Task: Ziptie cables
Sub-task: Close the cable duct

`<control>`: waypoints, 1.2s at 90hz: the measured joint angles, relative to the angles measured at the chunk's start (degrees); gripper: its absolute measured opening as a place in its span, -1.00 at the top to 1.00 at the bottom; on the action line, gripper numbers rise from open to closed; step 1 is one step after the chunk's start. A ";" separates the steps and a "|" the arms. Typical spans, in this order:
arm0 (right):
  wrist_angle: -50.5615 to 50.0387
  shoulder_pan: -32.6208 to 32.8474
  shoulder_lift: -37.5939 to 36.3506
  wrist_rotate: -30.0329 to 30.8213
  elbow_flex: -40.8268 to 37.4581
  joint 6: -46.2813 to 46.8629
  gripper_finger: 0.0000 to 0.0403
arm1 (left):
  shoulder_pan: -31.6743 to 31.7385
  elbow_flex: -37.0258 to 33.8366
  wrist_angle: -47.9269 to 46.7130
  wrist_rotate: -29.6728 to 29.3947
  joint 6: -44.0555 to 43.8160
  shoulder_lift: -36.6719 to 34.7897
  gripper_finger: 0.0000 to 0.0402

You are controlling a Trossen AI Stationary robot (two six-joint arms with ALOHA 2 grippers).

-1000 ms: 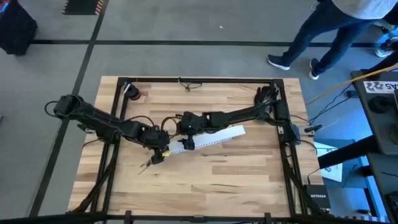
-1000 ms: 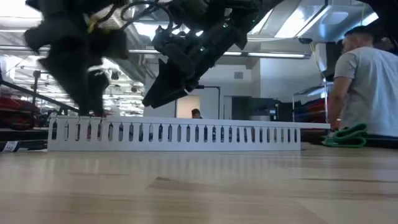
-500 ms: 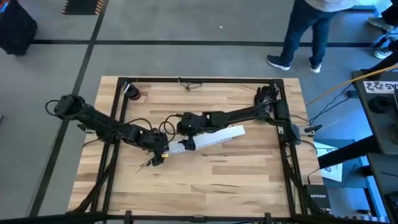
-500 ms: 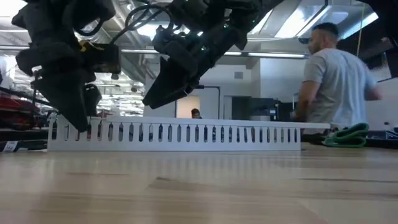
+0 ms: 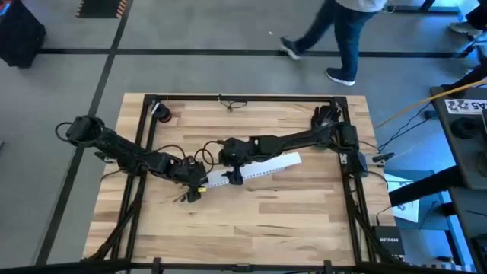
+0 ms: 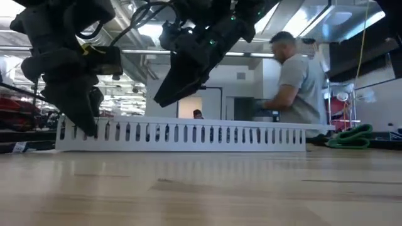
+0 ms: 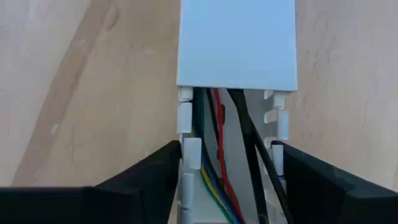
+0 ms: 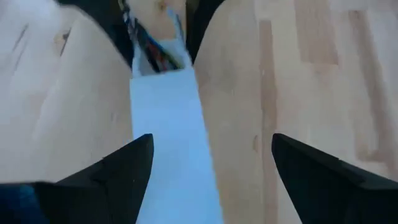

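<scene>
A white slotted duct (image 5: 255,169) lies on the table, with a lid (image 7: 236,43) over all but its left end. Thin green, blue, yellow, red and black cables (image 7: 221,180) run inside that bare end, and a short tail (image 5: 179,199) pokes out onto the wood. My left gripper (image 7: 227,155) straddles that end (image 5: 195,188). My right gripper (image 8: 211,146) hangs open just above the lid, a little farther right (image 5: 232,169), touching nothing (image 6: 162,100). My left gripper has the duct's uncovered left end between its two fingers, one finger against each slotted side wall (image 7: 189,152). The fingers slant down from above and from the table's left (image 6: 85,119). The duct lies flat on the table with the cables inside it.
A coil of green cord (image 6: 350,137) lies at the right. A thin black strip (image 5: 232,103) and a small red-and-white object (image 5: 161,113) lie by the far edge. Black frame rails (image 5: 141,152) run along both sides. A person (image 5: 335,30) walks past beyond the far edge.
My left gripper has come down over the duct's left end. The duct has slid a little toward the table's right edge, and my right gripper has shifted the same way above it. The person has walked leftward beyond the far edge.
</scene>
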 joint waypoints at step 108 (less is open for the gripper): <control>-3.26 1.01 0.24 -1.79 -3.73 -6.36 -0.43 | 0.09 0.02 2.42 -1.31 0.22 0.02 -0.17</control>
